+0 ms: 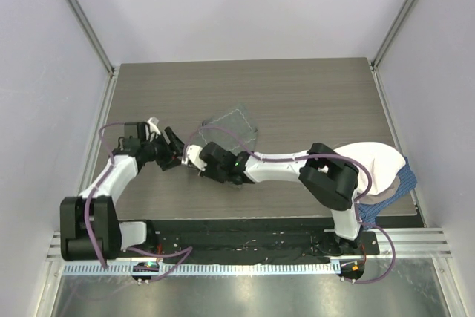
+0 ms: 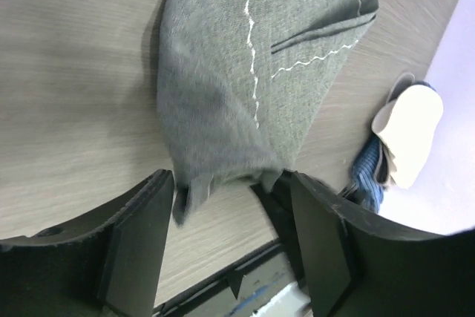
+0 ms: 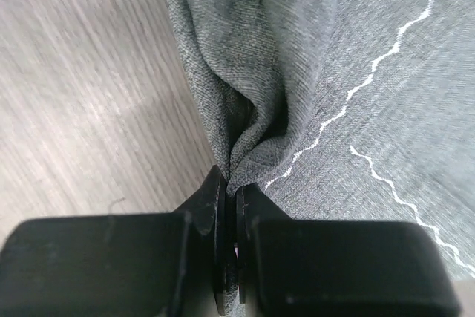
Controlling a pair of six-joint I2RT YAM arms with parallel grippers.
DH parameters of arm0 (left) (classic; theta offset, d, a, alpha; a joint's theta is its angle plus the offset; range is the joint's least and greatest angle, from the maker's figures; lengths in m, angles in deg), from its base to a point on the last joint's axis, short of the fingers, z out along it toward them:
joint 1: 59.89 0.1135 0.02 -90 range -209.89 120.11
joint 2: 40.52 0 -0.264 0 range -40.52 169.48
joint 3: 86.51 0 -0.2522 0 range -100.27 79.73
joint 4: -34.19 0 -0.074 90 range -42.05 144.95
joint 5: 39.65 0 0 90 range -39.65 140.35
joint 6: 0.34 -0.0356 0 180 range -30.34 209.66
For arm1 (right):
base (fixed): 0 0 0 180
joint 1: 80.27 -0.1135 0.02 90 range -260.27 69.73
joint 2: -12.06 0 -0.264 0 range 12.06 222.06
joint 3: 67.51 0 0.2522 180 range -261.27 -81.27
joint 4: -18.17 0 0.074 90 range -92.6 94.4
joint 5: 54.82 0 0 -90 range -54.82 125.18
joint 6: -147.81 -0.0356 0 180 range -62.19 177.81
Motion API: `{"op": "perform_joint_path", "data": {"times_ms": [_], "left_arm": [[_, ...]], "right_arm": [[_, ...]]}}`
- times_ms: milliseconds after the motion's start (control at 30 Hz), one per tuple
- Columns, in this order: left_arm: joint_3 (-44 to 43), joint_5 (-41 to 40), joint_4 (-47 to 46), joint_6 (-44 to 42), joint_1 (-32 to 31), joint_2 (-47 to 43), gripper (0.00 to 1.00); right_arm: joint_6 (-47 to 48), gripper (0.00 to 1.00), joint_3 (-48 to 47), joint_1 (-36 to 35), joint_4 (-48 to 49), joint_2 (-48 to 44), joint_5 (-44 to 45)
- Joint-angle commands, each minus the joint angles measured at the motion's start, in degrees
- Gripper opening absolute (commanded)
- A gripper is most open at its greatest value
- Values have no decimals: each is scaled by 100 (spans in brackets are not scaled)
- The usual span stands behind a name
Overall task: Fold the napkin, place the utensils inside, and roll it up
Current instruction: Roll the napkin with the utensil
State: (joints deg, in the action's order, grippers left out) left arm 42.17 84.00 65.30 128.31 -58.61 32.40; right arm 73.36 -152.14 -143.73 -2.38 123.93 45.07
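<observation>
The napkin (image 1: 234,128) lies near the middle of the table (image 1: 297,87), a thin grey-green woven cloth, loosely folded into a rough, uneven shape with pale zigzag stitching running in lines near its hems. In the left wrist view its soft, floppy near edge (image 2: 252,72) droops to a rumpled point between the matte black fingers of the left gripper (image 2: 230,209), whose jaws stand well apart and pinch nothing. The right gripper (image 3: 231,183) has its flat black jaws pressed together on a gathered ridge of the napkin's edge, the fabric puckering into deep creases above the pinch. The table is grey wood-grain laminate, smooth and streaked. At its right edge lies a cream-white cloth (image 1: 375,165), rounded in outline, over a blue checked cloth (image 1: 404,180).
</observation>
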Motion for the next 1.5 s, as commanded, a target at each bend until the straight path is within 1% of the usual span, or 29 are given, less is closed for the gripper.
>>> {"op": "perform_joint_path", "data": {"times_ms": [0,67,100,167,200,233,333,433,467,533,633,700,800,833,900,933,967,1033,1100,1133,1167,1200,1267,1333,1400,1467], "left_arm": [[468,-858,-380,397,13,-848,72],[714,-1017,-669,493,22,-1051,73],[776,-1044,-740,503,22,-1200,73],[987,-1009,-1029,503,22,-1333,73],[1057,-992,-1136,468,13,-1403,73],[1188,-1001,-1224,415,4,-1561,73],[1391,-1062,-1514,336,-13,-1816,74],[1488,-966,-1717,336,-75,-1905,74],[1489,-931,-1708,310,-284,-1905,74],[1506,-913,-1717,248,-400,-1896,73],[1559,-1009,-1717,187,-672,-1879,71],[1559,-896,-1708,195,-786,-1843,69],[1524,-886,-1481,318,-875,-1939,69],[1489,-999,-1279,370,-901,-1992,69],[1392,-1368,-498,371,-962,-2281,69],[1383,-1901,-269,423,-1050,-2431,70],[1400,-2097,47,458,-1068,-2563,70],[1576,-2371,137,502,-1068,-2862,72],[1707,-2276,173,590,-1068,-2872,73],[1743,-2171,86,634,-1077,-2750,73],[1804,-1787,-89,765,-1086,-2662,73],[1962,-1565,-674,897,-1095,-2582,73],[2121,-1039,-1292,1178,-1164,-2319,74],[2148,-878,-1855,1373,-1235,-2073,74],[2087,-589,-2163,1486,-1279,-1695,74],[2104,-386,-2813,1680,-1288,-1345,74]], "right_arm": [[-518,1,-559,429,-955,9,-1857],[-658,1,-725,606,-1131,97,-2287],[-702,1,-787,694,-1184,193,-2707],[-868,1,-919,975,-1263,291,-3175],[-922,1,-963,1063,-1281,413,-3700],[-992,1,-1016,1247,-1325,475,-3966],[-1212,1,-1218,1494,-1395,782,-4722],[-1423,1,-1420,1749,-1457,1072,-5144],[-1493,1,-1508,1871,-1457,1134,-5233],[-1703,1,-1596,1977,-1483,1318,-5426],[-1888,1,-1807,2118,-1606,1495,-5532],[-1985,1,-1939,2180,-1642,1679,-5612],[-2065,1,-2027,2233,-1721,1820,-5630],[-2074,1,-2053,2259,-1738,1855,-5630],[-2126,1,-2071,2268,-1738,1899,-5630],[-2135,1,-2080,2268,-1738,1917,-5630],[-2153,1,-2089,2268,-1738,1917,-5621],[-2153,1,-2089,2277,-1747,1926,-5586],[-2162,1,-2089,2277,-1747,1926,-5586],[-2162,1,-2080,2277,-1756,1917,-5560],[-2162,1,-2089,2277,-1765,1917,-5551],[-2162,1,-2089,2268,-1756,1926,-5533],[-2179,1,-2080,2268,-1773,1970,-5498],[-2205,1,-2089,2268,-1773,1996,-5498],[-2232,1,-2089,2277,-1782,2005,-5472],[-2232,1,-2089,2268,-1782,2005,-5419]]}}
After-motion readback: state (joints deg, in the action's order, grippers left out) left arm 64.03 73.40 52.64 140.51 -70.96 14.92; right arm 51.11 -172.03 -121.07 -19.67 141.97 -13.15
